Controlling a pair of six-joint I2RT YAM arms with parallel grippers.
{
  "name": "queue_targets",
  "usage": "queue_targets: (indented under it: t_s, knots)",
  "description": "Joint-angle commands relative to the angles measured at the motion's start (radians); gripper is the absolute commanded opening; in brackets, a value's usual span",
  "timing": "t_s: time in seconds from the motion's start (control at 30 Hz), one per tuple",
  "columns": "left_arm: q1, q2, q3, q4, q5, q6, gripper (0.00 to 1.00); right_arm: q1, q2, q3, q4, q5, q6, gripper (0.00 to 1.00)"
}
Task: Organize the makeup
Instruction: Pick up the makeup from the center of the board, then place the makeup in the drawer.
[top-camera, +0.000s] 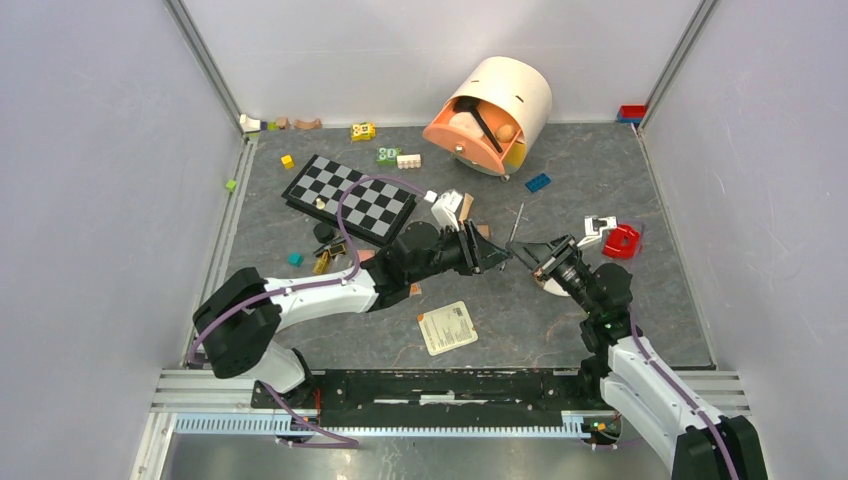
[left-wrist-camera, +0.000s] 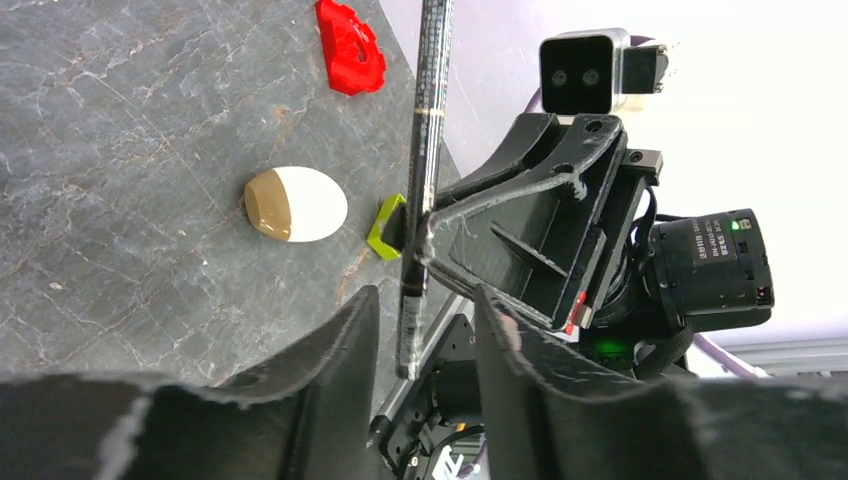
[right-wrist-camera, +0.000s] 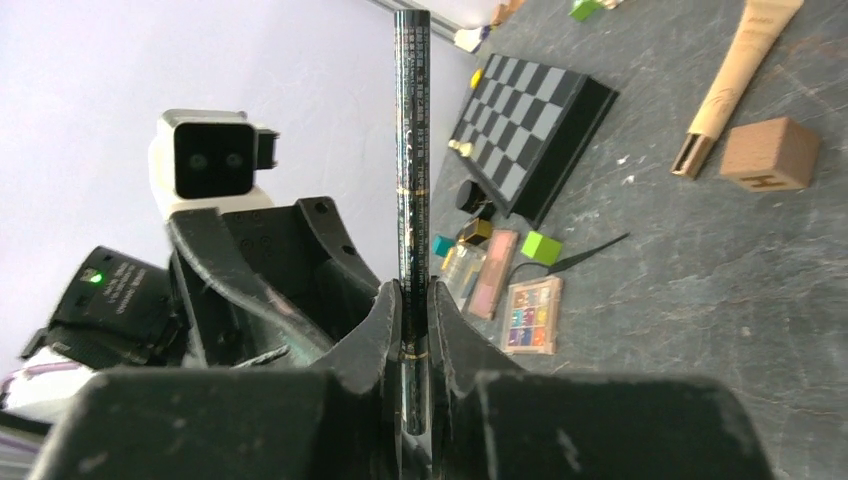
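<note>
A thin black makeup pencil (right-wrist-camera: 411, 150) is held level, front to back, and my right gripper (right-wrist-camera: 414, 310) is shut on its front part. My left gripper (left-wrist-camera: 425, 325) faces the right one tip to tip over the table's middle. Its jaws stand apart on either side of the pencil's (left-wrist-camera: 425, 150) end, and neither pad (left-wrist-camera: 345, 335) touches it. A white egg-shaped sponge (left-wrist-camera: 295, 204) with a tan end lies on the table beneath the grippers. Further left, a multicolour eyeshadow palette (right-wrist-camera: 532, 315) and a pink palette (right-wrist-camera: 492, 272) lie on the table.
A peach round container (top-camera: 500, 100) lies tipped on its side at the back with items inside. The chessboard (top-camera: 350, 197) sits at the back left among small coloured bricks. A red piece (top-camera: 622, 240) lies right, a card (top-camera: 447, 327) near the front, and a wooden cube (right-wrist-camera: 770, 152) beside a beige tube (right-wrist-camera: 735, 75).
</note>
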Motion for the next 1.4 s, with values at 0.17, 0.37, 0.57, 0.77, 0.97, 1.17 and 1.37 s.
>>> queue_targets:
  t_s: [0.17,0.37,0.57,0.77,0.97,1.17,1.37]
  knots:
    - [0.000,-0.163,0.010,-0.160,-0.022,0.132,0.62,0.004,0.077,0.341,-0.394,0.174,-0.485,0.06]
    - [0.080,-0.288,0.088,-0.582,-0.160,0.262,0.71,0.003,0.312,0.640,-0.624,0.225,-0.828,0.05]
    - [0.306,-0.297,0.166,-0.910,-0.114,0.338,0.73,0.007,0.589,0.954,-0.805,0.216,-1.050,0.05]
    - [0.389,-0.365,0.162,-1.028,-0.181,0.461,0.75,0.018,0.805,1.222,-0.944,0.296,-1.258,0.05]
    - [0.395,-0.422,0.145,-1.071,-0.328,0.577,0.76,0.022,0.946,1.434,-1.012,0.310,-1.353,0.05]
    - [0.397,-0.449,0.112,-1.070,-0.443,0.670,0.79,0.037,1.062,1.592,-1.035,0.301,-1.369,0.06]
    - [0.397,-0.452,0.099,-1.058,-0.450,0.687,0.80,0.057,1.157,1.703,-1.053,0.290,-1.355,0.06]
